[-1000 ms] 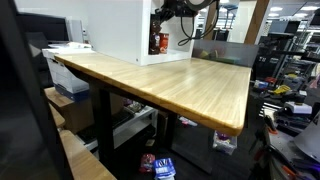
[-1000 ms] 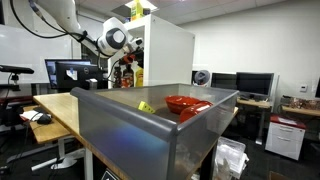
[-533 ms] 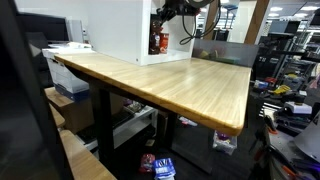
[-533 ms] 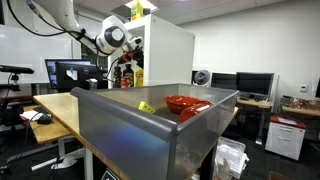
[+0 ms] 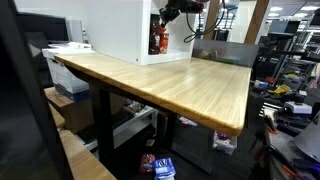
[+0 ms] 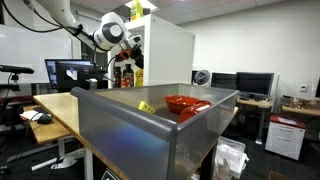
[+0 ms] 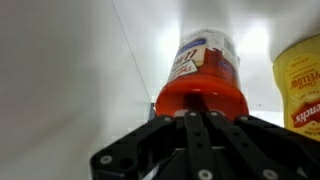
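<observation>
Tool (image 7: 197, 115) has its fingers pressed together, pinching nothing, and sits at the open side of the white cabinet (image 5: 115, 30) at the back of the wooden desk (image 5: 180, 85). Wrist view: red-capped bottle (image 7: 205, 70) is right ahead of the fingertips, cap end nearest; can't tell if touching. Yellow bottle (image 7: 300, 80) is just beside it, to the right in that view. In an exterior view, a grey bin (image 6: 150, 135) in the foreground holds a red bowl (image 6: 185, 104), well apart from the tool.
</observation>
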You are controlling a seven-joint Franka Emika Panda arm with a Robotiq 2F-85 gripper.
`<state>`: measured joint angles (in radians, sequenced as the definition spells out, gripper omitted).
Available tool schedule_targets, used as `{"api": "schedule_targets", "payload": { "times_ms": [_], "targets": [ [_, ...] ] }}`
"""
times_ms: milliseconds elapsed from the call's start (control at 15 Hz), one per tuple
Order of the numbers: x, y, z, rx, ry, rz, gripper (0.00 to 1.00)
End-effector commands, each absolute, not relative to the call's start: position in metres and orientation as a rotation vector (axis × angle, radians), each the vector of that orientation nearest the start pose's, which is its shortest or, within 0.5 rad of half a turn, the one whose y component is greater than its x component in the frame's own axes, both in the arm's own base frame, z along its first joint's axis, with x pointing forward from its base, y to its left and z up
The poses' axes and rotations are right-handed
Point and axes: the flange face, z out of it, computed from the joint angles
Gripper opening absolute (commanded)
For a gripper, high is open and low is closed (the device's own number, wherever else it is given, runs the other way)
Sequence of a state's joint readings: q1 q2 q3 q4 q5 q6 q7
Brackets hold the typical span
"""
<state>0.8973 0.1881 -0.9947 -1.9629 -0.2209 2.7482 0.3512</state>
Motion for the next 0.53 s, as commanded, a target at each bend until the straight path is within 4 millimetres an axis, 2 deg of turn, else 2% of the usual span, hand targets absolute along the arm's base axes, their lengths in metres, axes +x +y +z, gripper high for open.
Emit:
{"api": "schedule_targets", "payload": {
  "times_ms": [0,467],
  "targets": [
    [0.612,-0.023,0.495,-3.162,0.324,-1.050,0.00],
    [0.586,-0.019,0.484,-3.227,0.203,-0.902,0.00]
  ]
}}
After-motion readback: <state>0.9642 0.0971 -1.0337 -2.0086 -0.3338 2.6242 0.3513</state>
